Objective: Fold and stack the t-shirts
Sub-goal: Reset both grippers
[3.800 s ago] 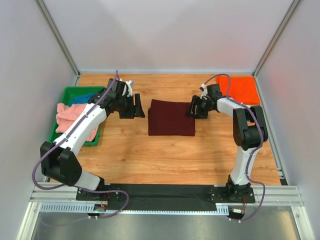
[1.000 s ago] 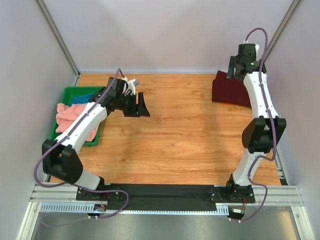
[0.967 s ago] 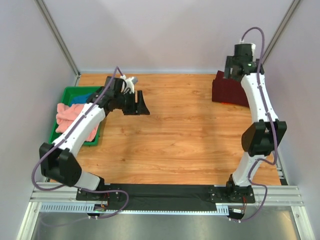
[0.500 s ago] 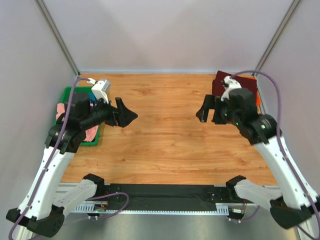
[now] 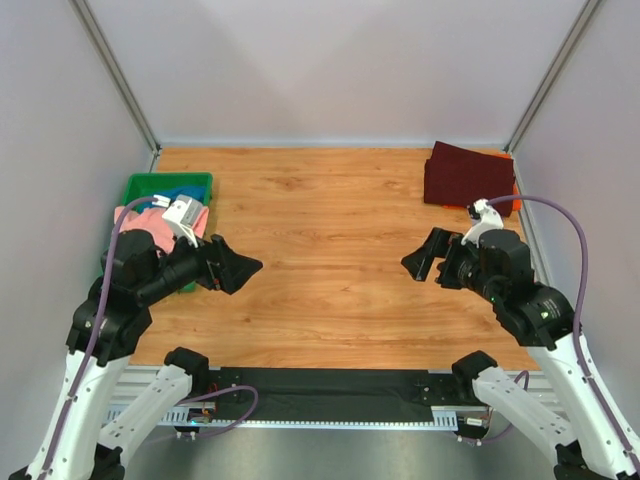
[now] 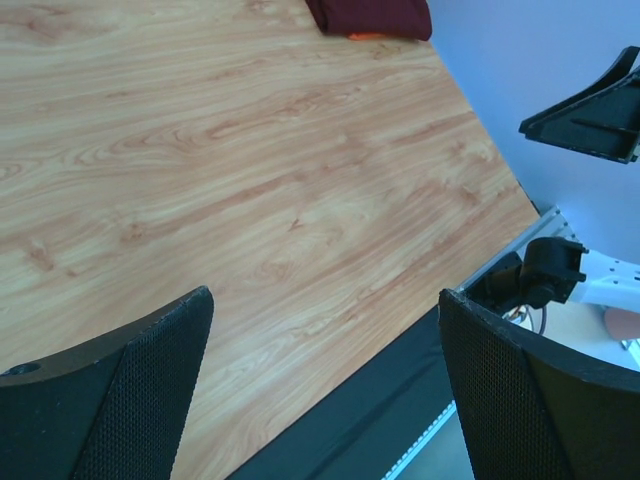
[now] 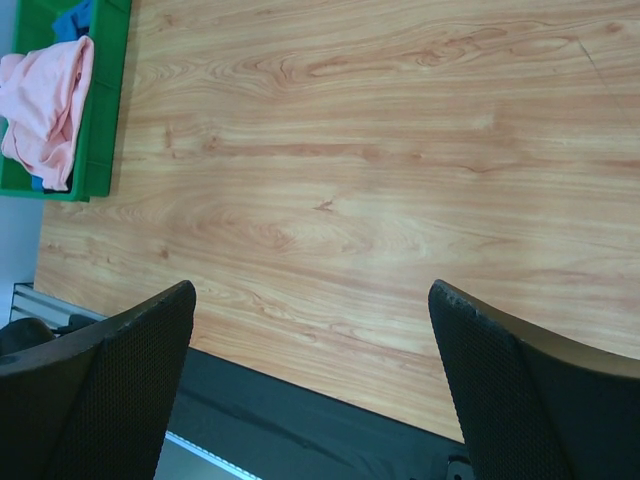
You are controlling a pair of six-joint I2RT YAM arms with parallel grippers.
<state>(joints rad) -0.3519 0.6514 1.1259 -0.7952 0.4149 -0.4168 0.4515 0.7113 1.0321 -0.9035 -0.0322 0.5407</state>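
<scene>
Maroon shirt folded atop orange shirt; pink shirt and blue shirt wait in the tray, left gripper and right gripper spread wide, empty

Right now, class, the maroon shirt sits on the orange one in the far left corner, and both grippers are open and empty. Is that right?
Not quite. The maroon shirt sits on the orange one in the far right corner, not the left; the top view shows it. The left gripper and right gripper are indeed open and empty.
</scene>
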